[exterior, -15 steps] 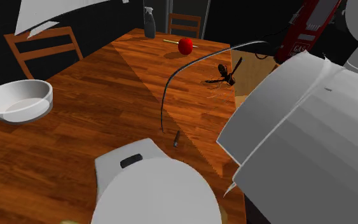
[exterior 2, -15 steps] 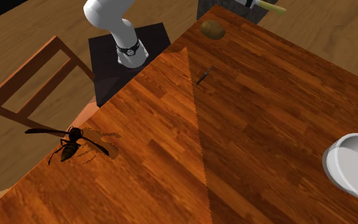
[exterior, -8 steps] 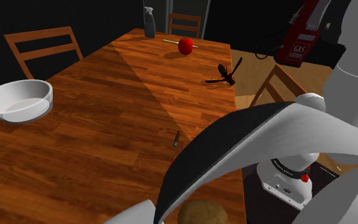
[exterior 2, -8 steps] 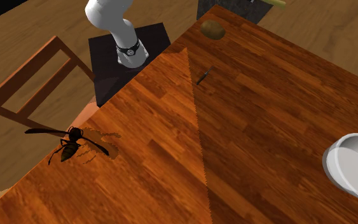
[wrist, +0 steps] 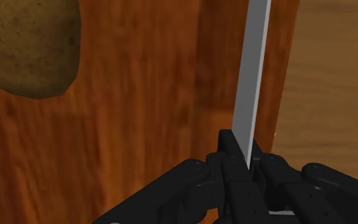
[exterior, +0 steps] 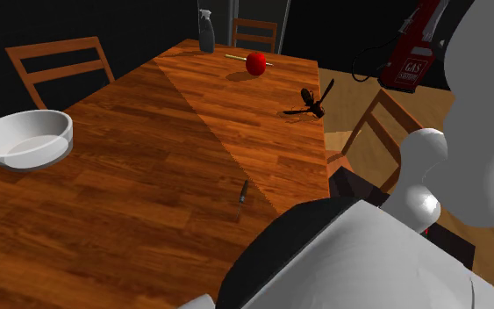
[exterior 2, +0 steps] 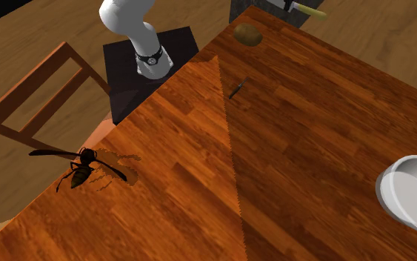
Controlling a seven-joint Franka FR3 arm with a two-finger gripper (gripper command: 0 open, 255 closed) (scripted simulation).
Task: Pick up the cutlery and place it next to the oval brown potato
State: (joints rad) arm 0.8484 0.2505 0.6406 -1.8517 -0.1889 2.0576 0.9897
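My gripper [wrist: 244, 162] is shut on a knife with a long grey blade [wrist: 252, 76] that sticks out straight ahead of the fingers [wrist: 229, 151]. The blade hangs over the wooden table [wrist: 145, 95] close to its edge. An oval brown potato [wrist: 28, 44] lies on the table a short way to one side of the blade. In the second exterior view the potato [exterior 2: 247, 33] sits near the table's far corner, and the knife's yellow handle [exterior 2: 309, 10] shows to its right at the top edge. My white arm [exterior: 385, 255] covers the shoulder view's lower right.
A small dark object [exterior: 244, 190] lies mid-table, also seen in the second exterior view [exterior 2: 236, 89]. A white bowl [exterior: 24, 138] stands at the shoulder view's left; a red apple [exterior: 255, 62], spray bottle [exterior: 206, 31] and large wasp [exterior: 309, 104] lie farther off. Chairs [exterior: 60, 61] flank the table.
My arm has swung across the shoulder view and now hides the potato seen there half a second ago. In the second exterior view the knife's yellow handle has shifted slightly left and down.
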